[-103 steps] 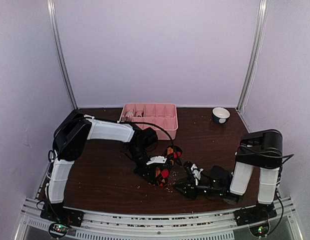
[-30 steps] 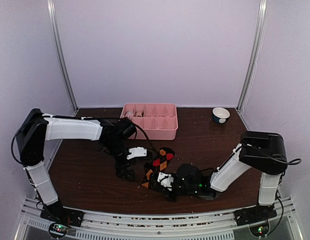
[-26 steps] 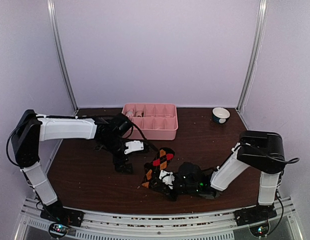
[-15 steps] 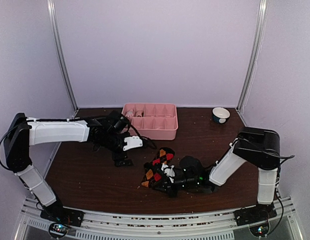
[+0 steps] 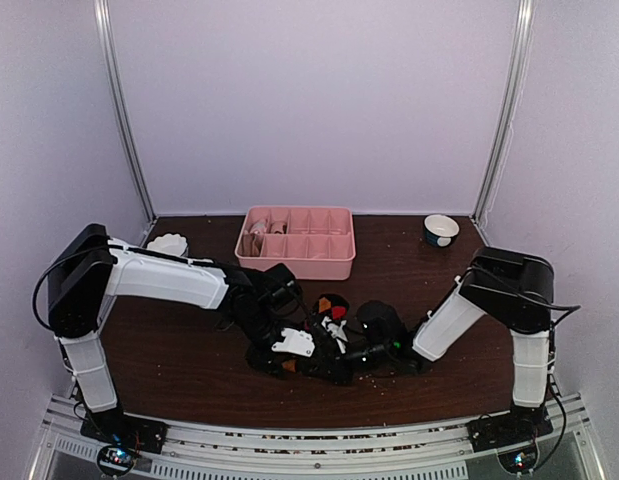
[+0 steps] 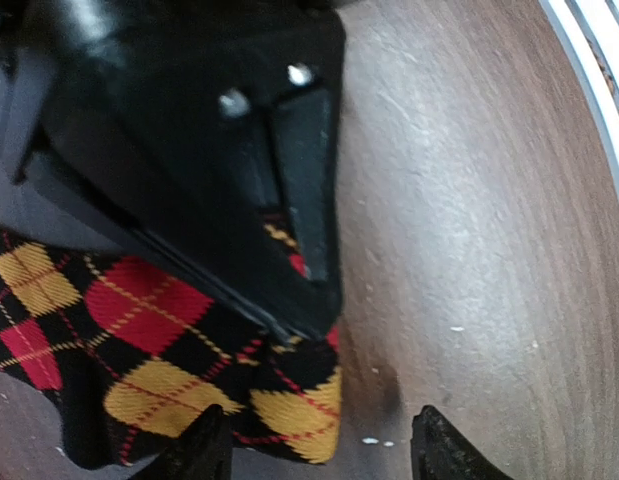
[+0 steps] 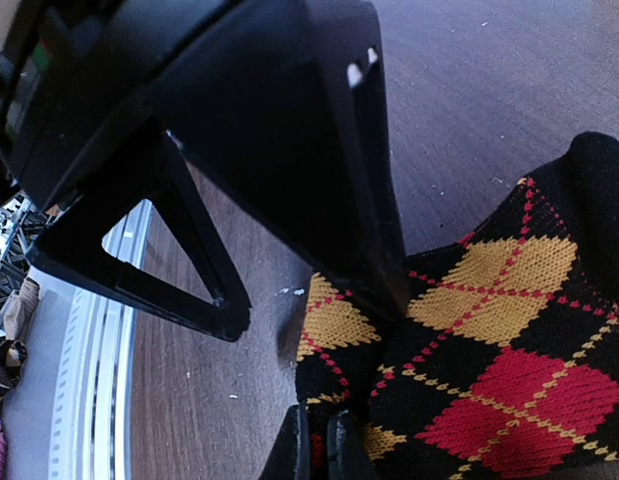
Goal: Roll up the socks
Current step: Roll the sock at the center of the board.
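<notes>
Well, my left pincer (image 6: pixel 319 455) hangs low over the table with its jaws apart and nothing between them. The yellow-and-black corner of the argyle sock (image 6: pixel 139 340) lies just ahead of the gap, so I judge I am lined up to take that corner. The sock lies on the wood and spreads away to one side of those fingertips, black with red and yellow diamonds. Straight ahead of my left pincer, pressed down on the sock, is my right pincer (image 7: pixel 314 447). Its jaws are closed tight and the sock's edge seems nipped in them, though it is too dark there to be sure. I think I hold it that way to anchor one end while the other pincer starts the roll. No roll has been made yet.

The table (image 5: pixel 179 350) is dark brown wood, scuffed and dotted with pale crumbs, and a metal rail (image 5: pixel 309 450) runs behind both pincers at the near edge. Far off to the left of my left pincer sits a small white bundle (image 5: pixel 169 243) that I cannot identify. Beyond both pincers stands the pink compartment tray (image 5: pixel 334 262), with something pale in its left cells. Well beyond my right pincer, off to its right, is a little white-and-blue bowl (image 5: pixel 441 230). Plain lilac walls (image 5: pixel 309 100) close the space in.
</notes>
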Robot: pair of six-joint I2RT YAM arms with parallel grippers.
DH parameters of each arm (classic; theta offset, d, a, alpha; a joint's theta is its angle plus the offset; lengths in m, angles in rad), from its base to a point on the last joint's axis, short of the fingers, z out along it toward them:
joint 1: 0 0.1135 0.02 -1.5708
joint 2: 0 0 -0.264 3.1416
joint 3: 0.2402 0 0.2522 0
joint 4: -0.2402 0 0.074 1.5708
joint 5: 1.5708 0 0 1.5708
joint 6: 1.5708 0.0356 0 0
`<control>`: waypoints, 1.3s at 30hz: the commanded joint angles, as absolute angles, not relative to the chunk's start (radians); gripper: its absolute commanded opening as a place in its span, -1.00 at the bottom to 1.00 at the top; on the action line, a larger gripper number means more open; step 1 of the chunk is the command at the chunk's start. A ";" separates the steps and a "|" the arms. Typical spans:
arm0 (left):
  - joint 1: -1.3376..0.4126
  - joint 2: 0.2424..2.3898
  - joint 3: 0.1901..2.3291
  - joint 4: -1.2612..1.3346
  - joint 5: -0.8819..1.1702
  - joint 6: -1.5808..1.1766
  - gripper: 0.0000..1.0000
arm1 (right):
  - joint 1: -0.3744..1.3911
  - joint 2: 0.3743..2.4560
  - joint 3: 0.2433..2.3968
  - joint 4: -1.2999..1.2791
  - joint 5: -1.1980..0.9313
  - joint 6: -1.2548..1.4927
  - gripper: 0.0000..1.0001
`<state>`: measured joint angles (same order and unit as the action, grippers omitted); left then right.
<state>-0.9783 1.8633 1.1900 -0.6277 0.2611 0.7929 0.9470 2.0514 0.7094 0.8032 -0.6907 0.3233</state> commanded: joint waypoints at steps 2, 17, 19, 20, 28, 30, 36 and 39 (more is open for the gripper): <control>-0.974 1.898 1.216 -0.558 0.261 0.814 0.13 | 0.913 2.186 0.646 0.500 -0.631 0.385 -1.00; -0.974 1.934 1.190 -0.578 0.260 0.785 -0.64 | 0.900 2.226 0.632 0.598 -0.652 0.437 -1.00; -0.967 1.960 1.213 -0.605 0.262 0.772 -1.00 | 0.901 2.199 0.608 0.635 -0.633 0.427 -0.96; -0.957 1.970 1.228 -0.628 0.273 0.765 -1.00 | 0.901 2.180 0.584 0.668 -0.616 0.426 -0.91; -0.916 2.029 1.333 -0.807 0.361 0.759 -1.00 | 0.912 1.994 0.426 0.856 -0.414 0.341 0.21; -0.904 2.053 1.361 -0.852 0.393 0.759 -1.00 | 0.922 1.932 0.382 0.885 -0.338 0.309 0.99; -0.880 2.115 1.438 -0.955 0.457 0.761 -1.00 | 0.942 1.709 0.213 1.018 0.039 0.270 0.99; -0.877 2.133 1.467 -0.985 0.460 0.765 -1.00 | 0.941 1.602 0.190 0.979 0.259 0.400 0.99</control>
